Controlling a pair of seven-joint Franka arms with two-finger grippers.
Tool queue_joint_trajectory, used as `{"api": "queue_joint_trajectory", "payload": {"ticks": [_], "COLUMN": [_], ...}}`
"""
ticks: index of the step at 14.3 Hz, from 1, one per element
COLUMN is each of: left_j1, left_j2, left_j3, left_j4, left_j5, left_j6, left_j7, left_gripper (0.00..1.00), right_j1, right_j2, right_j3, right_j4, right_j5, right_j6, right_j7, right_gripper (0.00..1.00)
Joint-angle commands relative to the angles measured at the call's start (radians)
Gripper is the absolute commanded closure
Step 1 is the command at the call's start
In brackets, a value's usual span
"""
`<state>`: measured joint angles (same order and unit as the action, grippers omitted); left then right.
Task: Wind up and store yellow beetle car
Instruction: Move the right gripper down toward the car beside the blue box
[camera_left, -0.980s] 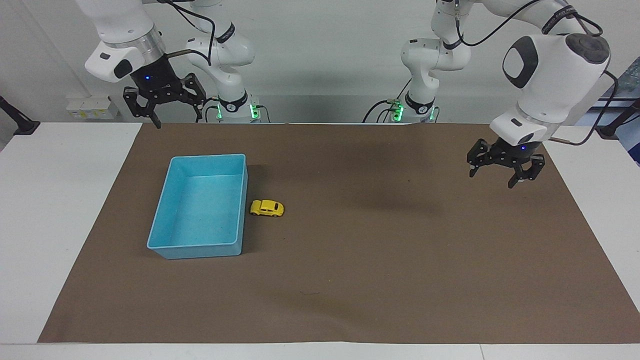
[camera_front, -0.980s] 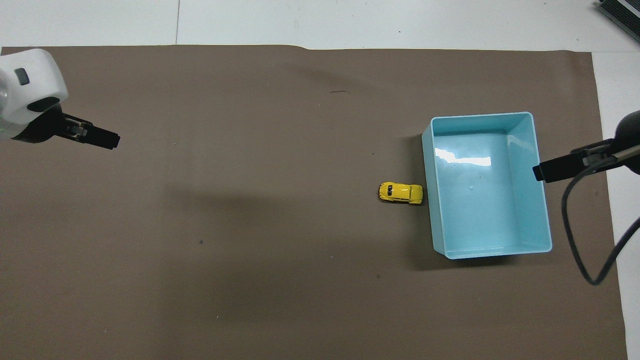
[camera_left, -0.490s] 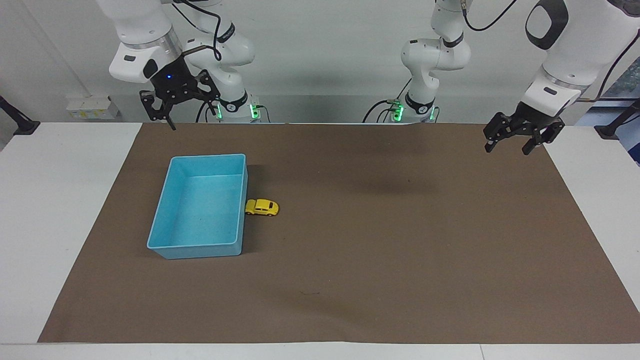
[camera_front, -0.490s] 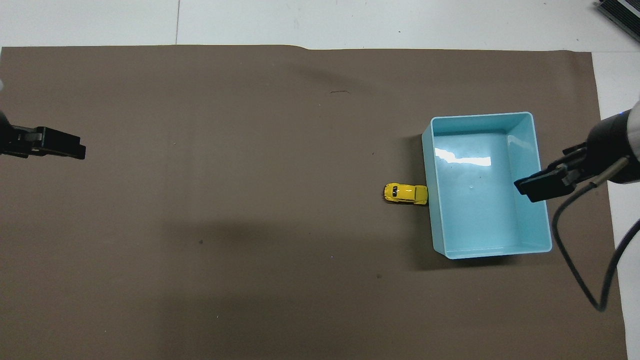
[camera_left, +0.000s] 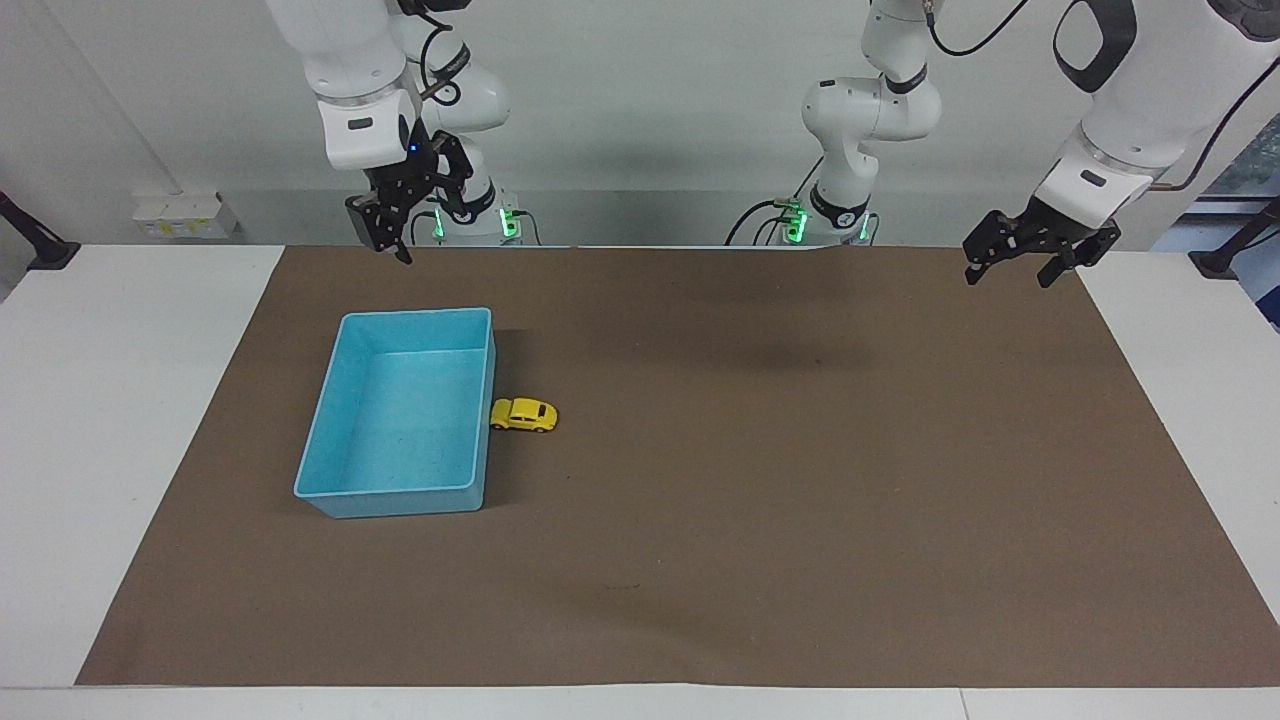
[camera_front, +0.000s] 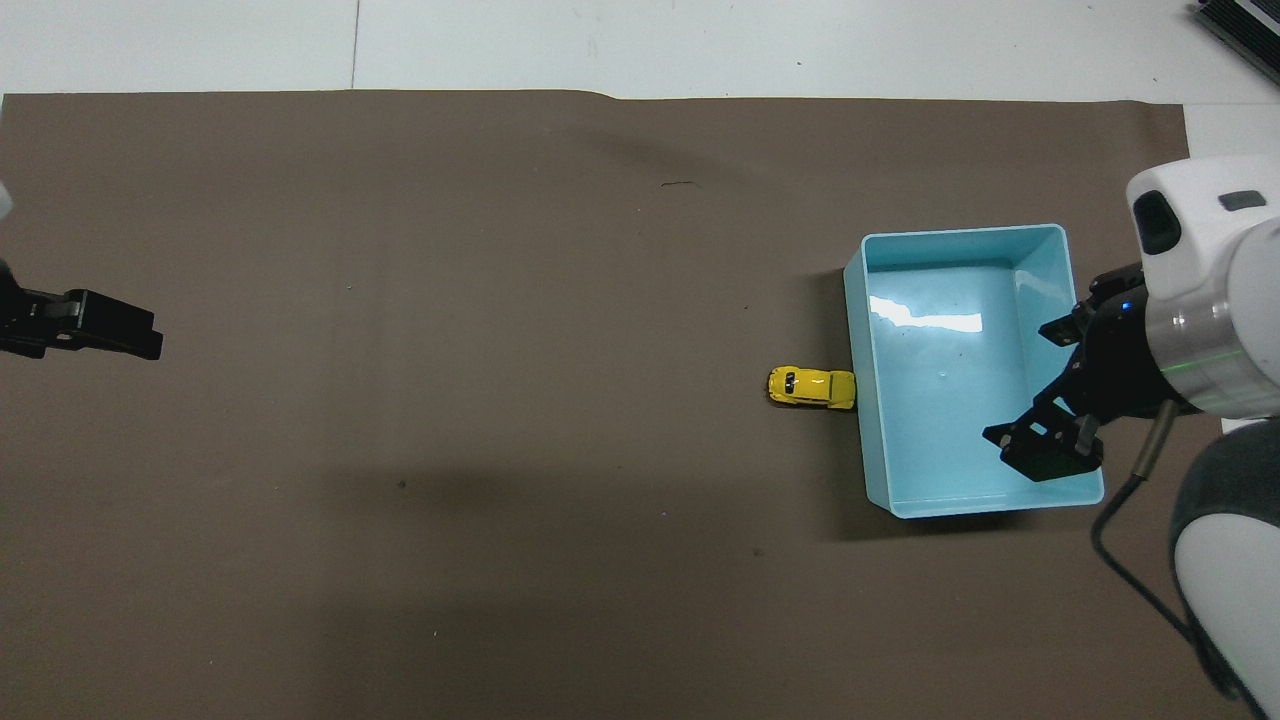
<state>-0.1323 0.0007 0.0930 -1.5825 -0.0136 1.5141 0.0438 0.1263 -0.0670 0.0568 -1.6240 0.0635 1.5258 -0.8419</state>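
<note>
Your right gripper (camera_left: 385, 232) is hanging in the air over the brown mat, at the right arm's end of the table, and it is holding nothing; its fingers are spread. From overhead it is showing over the light-blue bin, near the middle of its wall on the right arm's side, but the facing view shows it well above the worktop and touching nothing.

You are seeing the yellow beetle car (camera_left: 523, 414) sitting on its wheels on the mat, one end touching the bin's (camera_left: 487, 400) long wall that faces the middle of the table. It is lying outside the bin, about halfway along that wall.

Your left gripper (camera_left: 1030, 258) is hovering with its fingers spread over the middle of the mat's edge at the left arm's end of the table, well apart from the car and carrying nothing.
</note>
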Motion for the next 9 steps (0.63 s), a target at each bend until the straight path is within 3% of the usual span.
{"api": "queue_joint_trajectory", "payload": {"ticks": [1, 9], "left_j1": [0.020, 0.019], "left_j2": [-0.008, -0.025], "left_j3": [-0.016, -0.019], "left_j4": [0.021, -0.014], "left_j5": [0.023, 0.015], "left_j6": [-0.067, -0.052], "left_j7": [-0.009, -0.015], "left_gripper": [0.00, 0.00], "right_j1": [0.027, 0.084], "right_j2": [-0.022, 0.007], "right_j3": [-0.002, 0.000], "right_j4": [-0.095, -0.240], "right_j5": [0.015, -0.002], "right_j6": [0.074, 0.180], "right_j7": [-0.123, -0.286], "right_gripper": [0.00, 0.00]}}
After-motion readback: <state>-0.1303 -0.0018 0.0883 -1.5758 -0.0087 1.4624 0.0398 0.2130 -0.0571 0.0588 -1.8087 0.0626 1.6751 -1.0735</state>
